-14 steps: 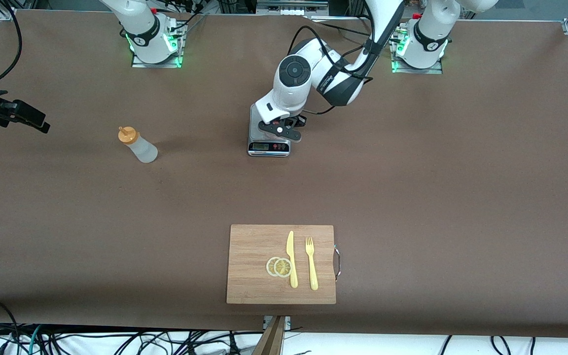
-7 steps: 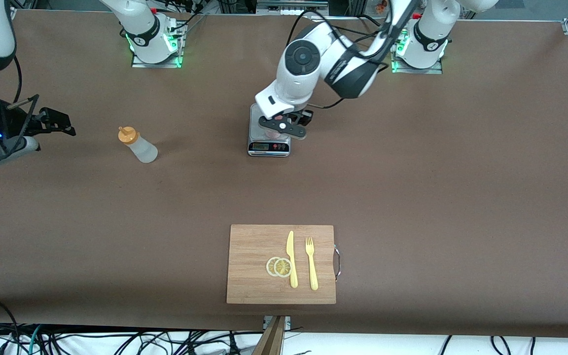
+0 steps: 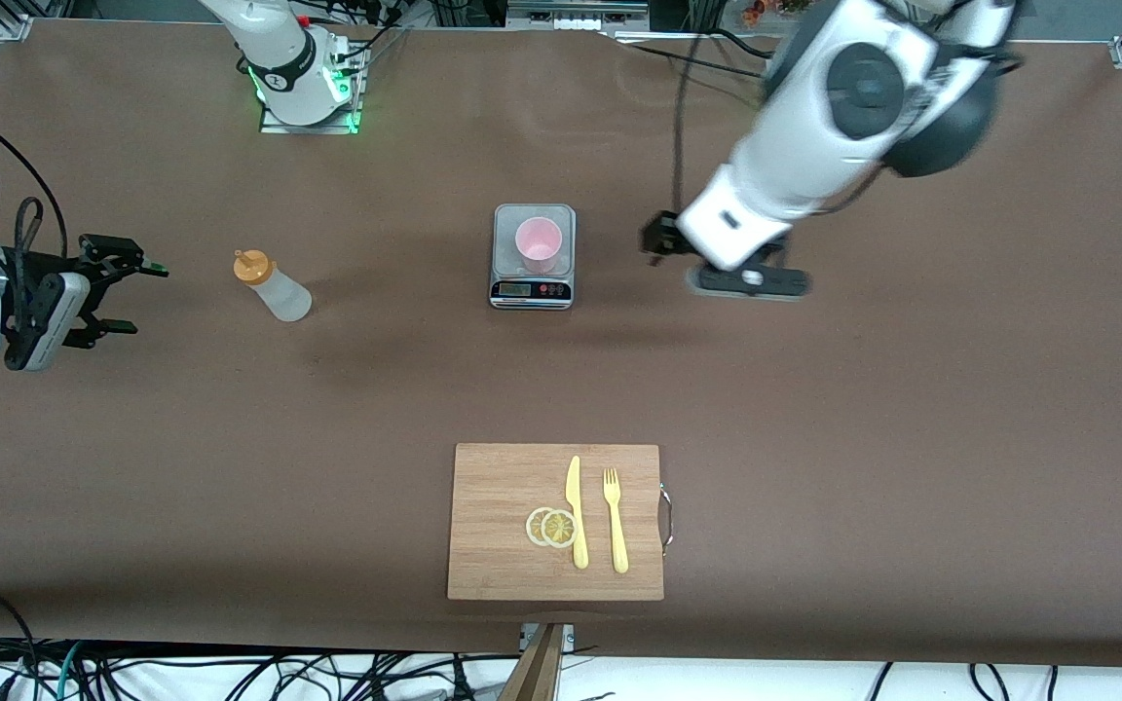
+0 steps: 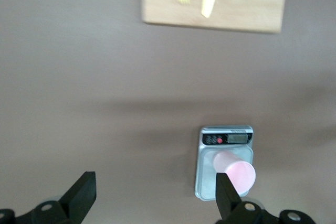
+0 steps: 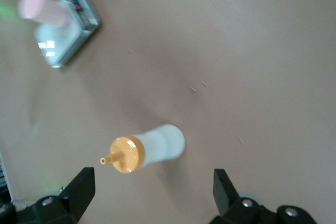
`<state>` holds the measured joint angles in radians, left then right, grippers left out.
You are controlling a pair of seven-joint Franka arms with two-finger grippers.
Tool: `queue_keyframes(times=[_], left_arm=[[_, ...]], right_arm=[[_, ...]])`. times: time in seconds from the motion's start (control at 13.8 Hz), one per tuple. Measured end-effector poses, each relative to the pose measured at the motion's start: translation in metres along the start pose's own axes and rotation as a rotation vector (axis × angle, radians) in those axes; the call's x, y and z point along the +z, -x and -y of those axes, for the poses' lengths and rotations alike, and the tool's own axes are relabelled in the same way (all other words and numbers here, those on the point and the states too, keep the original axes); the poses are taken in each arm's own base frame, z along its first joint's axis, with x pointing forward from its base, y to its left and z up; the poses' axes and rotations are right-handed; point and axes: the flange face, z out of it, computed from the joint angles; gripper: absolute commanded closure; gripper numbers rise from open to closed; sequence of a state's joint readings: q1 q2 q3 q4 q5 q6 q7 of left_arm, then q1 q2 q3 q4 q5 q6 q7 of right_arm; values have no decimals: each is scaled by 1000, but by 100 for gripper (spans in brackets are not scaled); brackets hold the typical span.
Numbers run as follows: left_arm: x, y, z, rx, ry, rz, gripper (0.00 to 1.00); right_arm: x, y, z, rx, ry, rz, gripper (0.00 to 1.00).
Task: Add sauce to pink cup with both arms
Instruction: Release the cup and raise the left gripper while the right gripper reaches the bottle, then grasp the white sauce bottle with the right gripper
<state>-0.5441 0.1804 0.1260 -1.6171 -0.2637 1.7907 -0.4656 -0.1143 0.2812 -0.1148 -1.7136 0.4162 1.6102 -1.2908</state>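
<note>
The pink cup (image 3: 538, 240) stands upright on a small scale (image 3: 533, 288) at the middle of the table; it also shows in the left wrist view (image 4: 237, 174) and the right wrist view (image 5: 42, 4). The sauce bottle (image 3: 271, 286), whitish with an orange cap, stands toward the right arm's end; it also shows in the right wrist view (image 5: 152, 148). My right gripper (image 3: 126, 295) is open and empty, a short way from the bottle, which lies just ahead of its spread jaws (image 5: 152, 192). My left gripper (image 3: 751, 280) is open and empty (image 4: 156, 198), over bare table beside the scale.
A wooden cutting board (image 3: 503, 565) lies nearer the front camera, with a yellow knife (image 3: 576, 511), a yellow fork (image 3: 614, 519) and lemon slices (image 3: 551, 527) on it. The scale also shows in the wrist views (image 4: 207, 182) (image 5: 63, 51). Brown table (image 3: 912, 438) all around.
My left gripper has risen off the scale and swung toward the left arm's end, uncovering the pink cup. My right gripper has come in toward the sauce bottle.
</note>
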Motion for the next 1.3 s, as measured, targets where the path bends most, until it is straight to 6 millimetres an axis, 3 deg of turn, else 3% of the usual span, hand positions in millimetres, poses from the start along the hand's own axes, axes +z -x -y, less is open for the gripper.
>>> queue_keyframes(times=[0.14, 0.36, 0.65, 0.8, 0.94, 1.3], left_arm=[[-37, -13, 61, -57, -4, 13, 0], [-79, -19, 141, 7, -67, 17, 0], [-112, -20, 216, 55, -113, 57, 0], [-118, -17, 226, 87, -165, 74, 0], [-118, -14, 224, 108, -203, 92, 0], [-118, -12, 230, 141, -216, 114, 0]], right_arm=[[22, 33, -20, -113, -101, -95, 0], [64, 87, -52, -276, -232, -257, 0], [135, 138, -82, -487, -311, -490, 0], [167, 159, -86, -556, -303, -596, 0], [194, 174, -85, -628, -280, -700, 0], [250, 180, -87, -755, -283, -807, 0]])
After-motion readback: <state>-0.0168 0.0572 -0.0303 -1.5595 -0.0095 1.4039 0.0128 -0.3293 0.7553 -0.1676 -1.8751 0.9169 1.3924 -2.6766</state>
